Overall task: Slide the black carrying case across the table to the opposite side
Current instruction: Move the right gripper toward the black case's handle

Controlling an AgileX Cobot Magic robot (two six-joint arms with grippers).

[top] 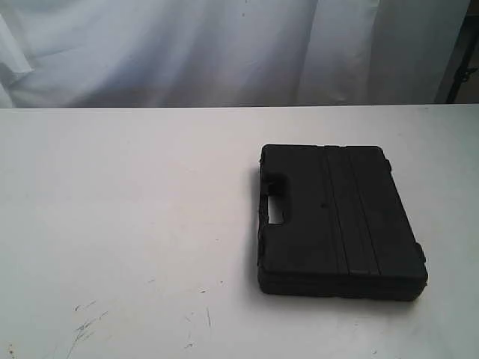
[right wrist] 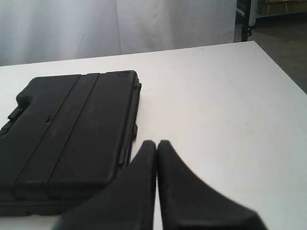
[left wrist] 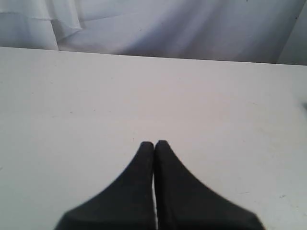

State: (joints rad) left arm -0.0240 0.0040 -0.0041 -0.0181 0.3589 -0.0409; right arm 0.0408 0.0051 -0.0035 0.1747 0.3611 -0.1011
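On the right half of the white counter lay the black case, flat, its handle facing left. Left jaws and right jaws were both clenched empty, the right ones near the case's edge.

Light is soft, even and cool, with a faint bluish cast; the table glows pale, almost washed out in the left wrist view; the black carrying case is a dark mass with a thin, soft shadow along its near edge; the left gripper and right gripper blur close to the lens; the exterior view is grainy.
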